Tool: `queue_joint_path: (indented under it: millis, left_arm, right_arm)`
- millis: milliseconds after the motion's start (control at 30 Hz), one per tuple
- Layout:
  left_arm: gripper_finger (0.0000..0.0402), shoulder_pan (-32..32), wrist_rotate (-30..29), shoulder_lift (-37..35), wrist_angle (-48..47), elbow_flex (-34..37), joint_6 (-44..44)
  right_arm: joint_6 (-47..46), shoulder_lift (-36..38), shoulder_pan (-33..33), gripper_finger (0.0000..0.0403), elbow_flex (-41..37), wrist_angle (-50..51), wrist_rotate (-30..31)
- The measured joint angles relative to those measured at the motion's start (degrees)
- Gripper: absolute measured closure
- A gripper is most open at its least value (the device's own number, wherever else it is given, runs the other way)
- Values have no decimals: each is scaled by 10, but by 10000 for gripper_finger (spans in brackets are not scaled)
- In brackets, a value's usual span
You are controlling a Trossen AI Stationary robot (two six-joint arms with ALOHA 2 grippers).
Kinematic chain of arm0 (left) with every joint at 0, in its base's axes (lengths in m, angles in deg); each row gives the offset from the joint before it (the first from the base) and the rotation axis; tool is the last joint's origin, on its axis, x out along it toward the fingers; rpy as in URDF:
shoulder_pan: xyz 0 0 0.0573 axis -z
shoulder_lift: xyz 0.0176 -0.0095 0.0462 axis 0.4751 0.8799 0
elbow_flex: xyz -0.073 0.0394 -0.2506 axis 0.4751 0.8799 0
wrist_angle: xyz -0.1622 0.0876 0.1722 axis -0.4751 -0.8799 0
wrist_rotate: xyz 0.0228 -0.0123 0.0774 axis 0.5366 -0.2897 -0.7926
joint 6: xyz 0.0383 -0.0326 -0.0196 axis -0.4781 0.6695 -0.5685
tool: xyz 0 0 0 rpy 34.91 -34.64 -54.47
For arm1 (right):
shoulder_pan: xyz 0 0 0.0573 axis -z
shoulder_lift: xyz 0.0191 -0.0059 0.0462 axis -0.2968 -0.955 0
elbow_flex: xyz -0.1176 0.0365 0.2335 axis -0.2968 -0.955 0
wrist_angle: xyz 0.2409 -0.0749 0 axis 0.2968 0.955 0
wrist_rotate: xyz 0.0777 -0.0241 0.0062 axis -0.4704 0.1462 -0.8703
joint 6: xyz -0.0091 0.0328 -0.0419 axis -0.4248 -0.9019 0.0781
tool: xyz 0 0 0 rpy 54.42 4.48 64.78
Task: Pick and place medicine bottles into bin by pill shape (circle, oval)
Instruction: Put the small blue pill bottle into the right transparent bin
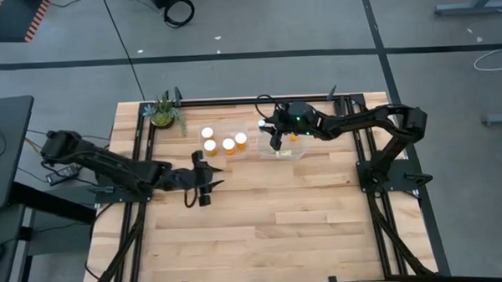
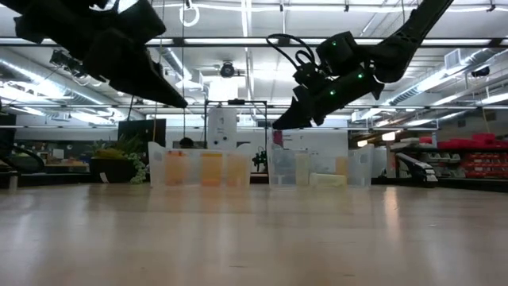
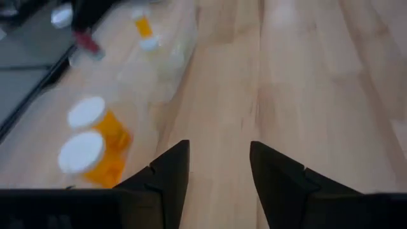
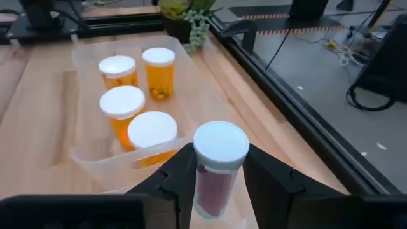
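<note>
The right pincer pinches a white-capped dark-red medicine bottle above the right clear plastic bin. A tilted release could drop it onto the bench. The left pincer, spread and empty, moves near the left clear bin, which holds four amber bottles.

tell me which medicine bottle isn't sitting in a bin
The white-capped bottle clamped in the right gripper. The four amber bottles beyond it all stand inside the clear bin.

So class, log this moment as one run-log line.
right gripper: shut on bottle, above right bin | left gripper: open, empty, over table | left bin: four bottles
</note>
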Motion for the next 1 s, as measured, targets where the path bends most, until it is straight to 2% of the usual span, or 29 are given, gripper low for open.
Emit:
queue_joint_path:
  millis: [333,700,1000]
  left_arm:
    - [230,1,-7,-68,8,28,-4]
    - [230,10,-1,-92,13,28,-29]
    - [230,14,-2,-114,-23,27,-49]
  right_arm:
    - [-2,7,0,272,-6,-13,1]
    - [-4,12,-1,272,-6,1,-2]
    - [-5,9,-1,272,-9,16,-3]
